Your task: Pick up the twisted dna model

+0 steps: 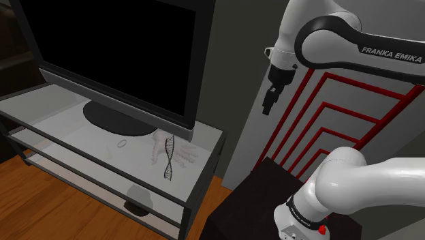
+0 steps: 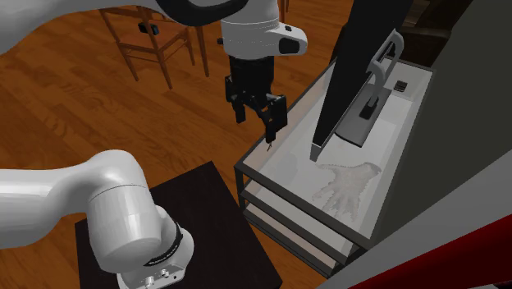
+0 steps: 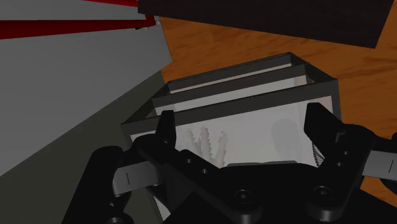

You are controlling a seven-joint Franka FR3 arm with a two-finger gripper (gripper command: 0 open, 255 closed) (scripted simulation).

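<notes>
The twisted DNA model (image 1: 168,158) is a thin dark helix on the glass top of the TV stand (image 1: 208,140), near its front edge and overlapping a translucent hand model (image 1: 181,154). In the wrist view the helix (image 3: 315,153) shows as a small twisted strip close to the inside of one finger, with the hand model (image 3: 207,144) between the fingers, farther down. My black gripper (image 1: 269,102) hangs open in the air, above and off the stand's end toward the shoulder view's right. It holds nothing, and its fingers (image 3: 167,129) stand wide apart.
A large black TV (image 1: 109,54) stands on the stand behind the helix. A small ring (image 1: 122,143) lies by its base. A red rack (image 1: 327,116) leans on the grey wall behind my arm. Wooden chairs (image 2: 156,41) stand on the wood floor.
</notes>
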